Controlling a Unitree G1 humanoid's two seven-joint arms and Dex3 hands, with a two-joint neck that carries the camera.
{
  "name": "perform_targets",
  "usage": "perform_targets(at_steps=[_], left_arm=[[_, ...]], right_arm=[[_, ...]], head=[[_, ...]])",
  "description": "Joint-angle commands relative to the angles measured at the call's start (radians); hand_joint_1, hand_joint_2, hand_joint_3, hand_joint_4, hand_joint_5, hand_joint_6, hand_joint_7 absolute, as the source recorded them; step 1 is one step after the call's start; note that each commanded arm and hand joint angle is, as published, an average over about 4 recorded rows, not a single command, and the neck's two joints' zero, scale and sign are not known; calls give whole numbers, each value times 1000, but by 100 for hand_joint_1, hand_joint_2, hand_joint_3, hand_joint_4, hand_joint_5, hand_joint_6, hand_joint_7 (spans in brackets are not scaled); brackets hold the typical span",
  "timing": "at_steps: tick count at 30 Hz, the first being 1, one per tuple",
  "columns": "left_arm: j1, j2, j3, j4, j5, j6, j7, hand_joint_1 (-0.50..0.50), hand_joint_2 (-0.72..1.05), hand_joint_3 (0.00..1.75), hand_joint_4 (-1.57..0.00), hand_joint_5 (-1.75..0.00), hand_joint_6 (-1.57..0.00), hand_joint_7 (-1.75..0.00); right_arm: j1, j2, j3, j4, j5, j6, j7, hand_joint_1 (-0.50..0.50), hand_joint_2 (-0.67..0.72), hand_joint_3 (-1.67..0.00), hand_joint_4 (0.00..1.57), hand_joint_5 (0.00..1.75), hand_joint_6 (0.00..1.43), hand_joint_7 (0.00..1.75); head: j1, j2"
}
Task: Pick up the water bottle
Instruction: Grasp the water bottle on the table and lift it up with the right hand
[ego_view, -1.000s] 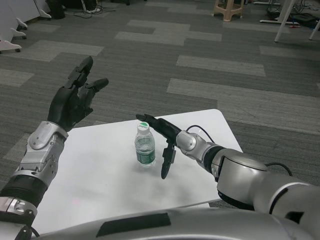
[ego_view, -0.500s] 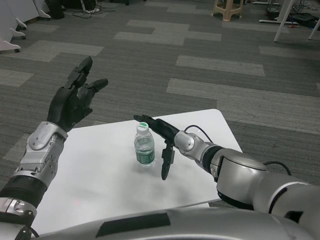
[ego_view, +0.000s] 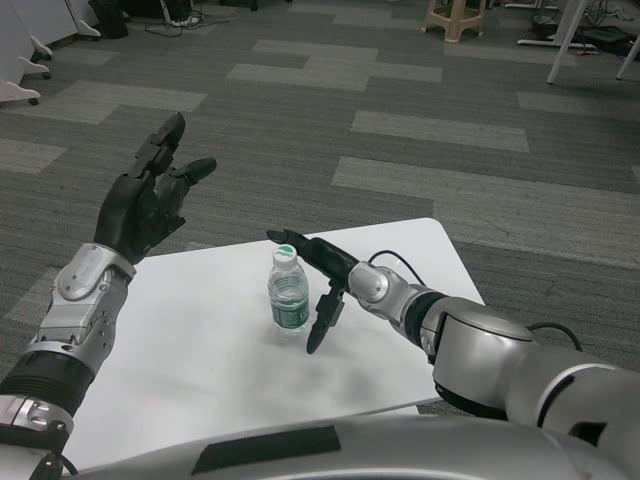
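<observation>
Head view over the white table (ego_view: 180, 380), read from the near edge outward. Nearest the camera lies the bare table surface; on it, about mid-table, stands the water bottle (ego_view: 288, 295), upright, capped, with a green label band low on its body.

The right hand (ego_view: 325, 275) is just beside the bottle on its right side. Its fingers are spread apart and hold nothing: one finger (ego_view: 318, 325) points down and toward the bottle's base, while others reach across behind the cap. No finger can be seen pressing on the bottle; whether any one grazes it cannot be told from this angle.

The left hand (ego_view: 148, 205) is raised over the table's far left corner, well apart from the bottle, fingers splayed and empty.

Beyond the table lies grey carpeted floor (ego_view: 400, 120), with a stool (ego_view: 458, 18) at the far edge of the picture.

Step in hand, by judgement: the approach is nearly complete and the grasp not yet made; the bottle stands on the table unlifted. The next move calls for the right hand to settle around the bottle's body, thumb and fingers on opposite sides, and to close evenly before lifting. A one-sided push would likely tip so narrow an upright bottle.
</observation>
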Motion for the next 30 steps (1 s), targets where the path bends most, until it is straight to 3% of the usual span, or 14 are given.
perform_targets(at_steps=[1,8,14,18,21,24,28,30], left_arm=[[-10,8,3,4,-8,-8,6,-48,105,52,0,-74,0,0],[-9,8,3,3,-8,-8,6,-48,105,52,0,-74,0,0],[-8,8,5,2,-8,-8,6,-48,105,52,0,-72,0,0],[-7,8,6,1,-8,-8,6,-48,105,52,0,-82,0,0],[-7,8,6,1,-8,-8,6,-48,105,52,0,-77,0,0],[-7,8,6,1,-8,-8,6,-48,105,52,0,-80,0,0],[-6,8,6,1,-8,-8,6,-48,105,52,0,-72,0,0],[-5,8,7,0,-8,-8,6,-48,105,52,0,-77,0,0]], right_arm=[[-30,2,7,-8,4,4,-6,-33,-29,-8,0,0,0,0],[-30,2,23,-15,3,4,-8,-33,-41,-8,0,0,0,0],[-30,2,30,-16,3,4,-9,-41,-41,-8,0,0,0,0],[-30,2,33,-16,3,4,-9,-43,-41,-8,0,0,0,0],[-30,2,36,-16,3,4,-9,-44,-46,-8,0,0,0,0],[-30,2,39,-16,3,4,-9,-46,-53,-10,0,7,0,5],[-30,2,41,-16,3,5,-9,-46,-51,-20,5,46,3,31],[-30,2,44,-15,2,6,-9,-46,-54,-28,9,63,11,47]], head=[[0,0],[-1,0],[1,2],[2,1],[2,2],[3,3],[2,3],[4,3]])
